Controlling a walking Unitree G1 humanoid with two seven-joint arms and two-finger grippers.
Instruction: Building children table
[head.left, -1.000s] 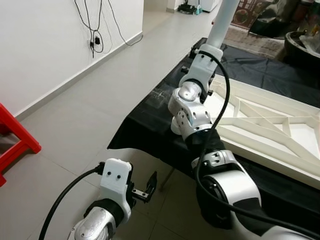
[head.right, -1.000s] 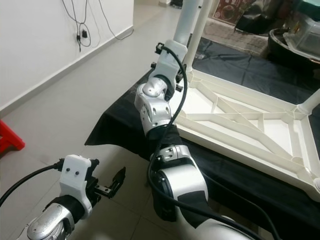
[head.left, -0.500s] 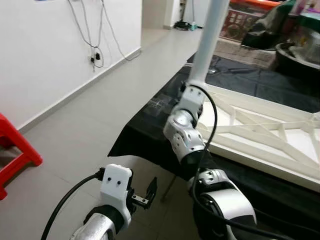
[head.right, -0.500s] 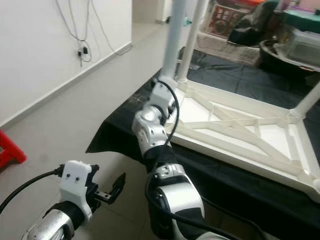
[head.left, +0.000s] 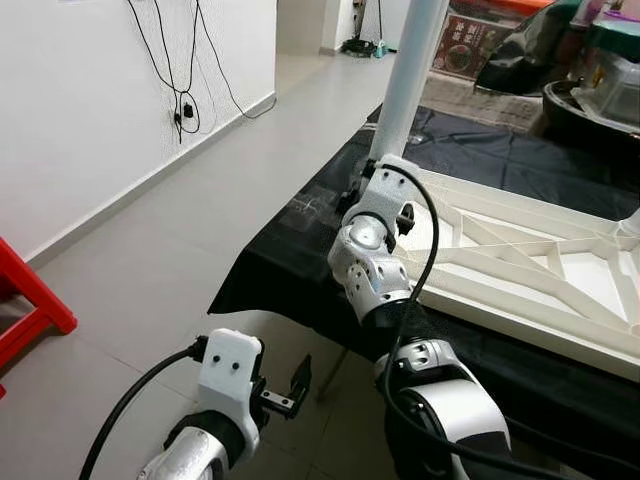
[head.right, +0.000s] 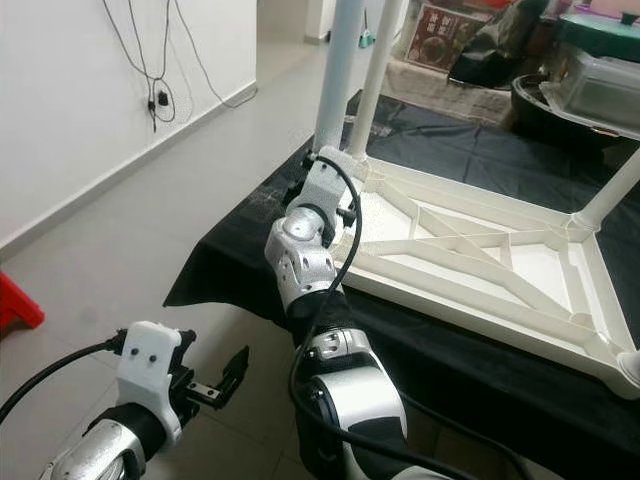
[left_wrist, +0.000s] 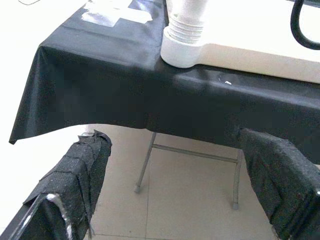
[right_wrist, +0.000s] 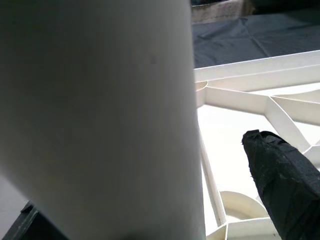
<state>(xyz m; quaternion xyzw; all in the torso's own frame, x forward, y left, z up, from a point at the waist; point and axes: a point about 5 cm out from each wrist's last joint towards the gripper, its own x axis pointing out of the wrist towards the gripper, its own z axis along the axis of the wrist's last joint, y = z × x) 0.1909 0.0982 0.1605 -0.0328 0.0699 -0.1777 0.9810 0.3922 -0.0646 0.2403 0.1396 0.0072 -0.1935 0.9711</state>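
The white children's table top (head.right: 470, 260) is seen lying upside down on the counter (head.left: 300, 250), which is draped in a black cloth; the ribbed underside faces up, presumably so that the corner sockets can receive legs from above. A white leg (head.left: 408, 70) is standing upright in the near-left corner socket, and its threaded foot is seen seated in the collar at that corner in the left wrist view. A second leg (head.right: 378, 75) rises just behind it, and the stub of another is noted at the far right corner. The right arm is stretched forward to the near-left leg, with the right pincer (right_wrist: 280, 185) partway up that leg; one black finger is visible just beside the white tube in the right wrist view, but whether the fingers are closed on the leg cannot be told. It is judged that the leg is being steadied or turned into its socket. The left pincer (left_wrist: 175, 195) is held low, over the floor (head.left: 150, 240) in front of the counter's edge, with its fingers spread wide and nothing between them, apparently idle. A lidded translucent bin (head.right: 590, 70) is noted beyond the counter; its contents cannot be made out.
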